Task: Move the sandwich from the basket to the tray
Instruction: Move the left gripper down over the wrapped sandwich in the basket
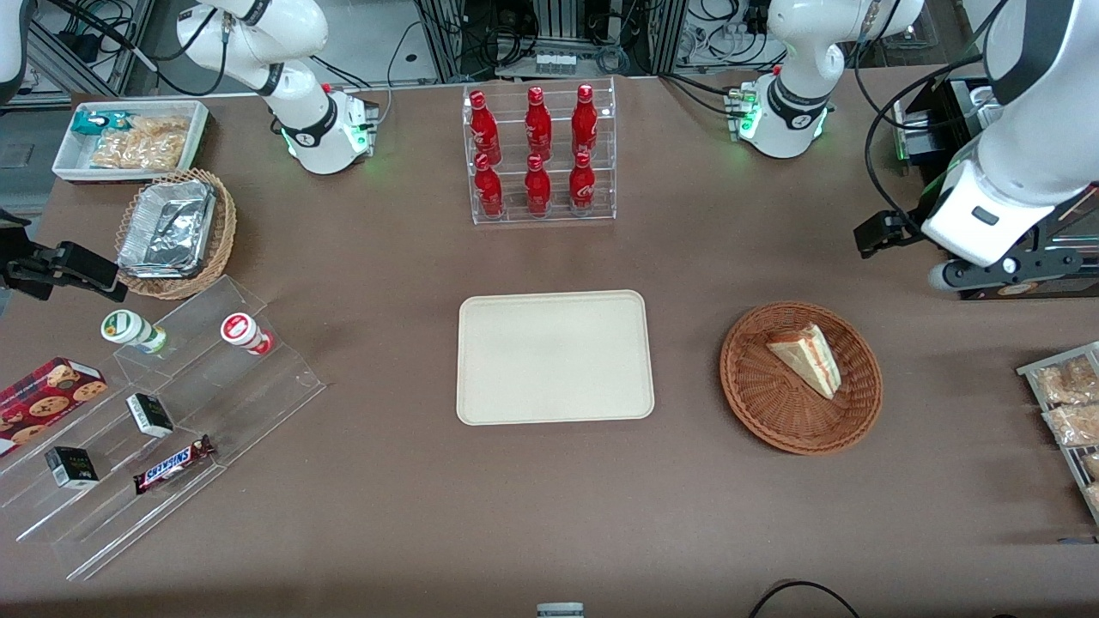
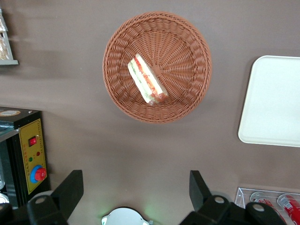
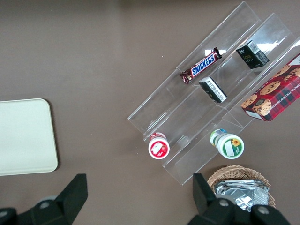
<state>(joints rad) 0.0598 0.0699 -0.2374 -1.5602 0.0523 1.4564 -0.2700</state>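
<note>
We locate the sandwich (image 1: 805, 356) lying on its side in the basket (image 1: 764, 403), slightly off centre, with the red and green filling layers visible along its cut edge in the left wrist view (image 2: 147, 78). The basket (image 2: 122, 51) rests on the brown table (image 1: 549, 498) beside the tray (image 1: 481, 403), toward the working arm's end; the two are apart, with bare table between them. The tray carries nothing. We find the gripper (image 2: 136, 192) raised above the table, well clear of the basket and farther from the front camera than it. Its two fingers (image 2: 70, 190) stand wide apart, holding nothing and touching nothing; the sandwich lies outside the gap between them.
</note>
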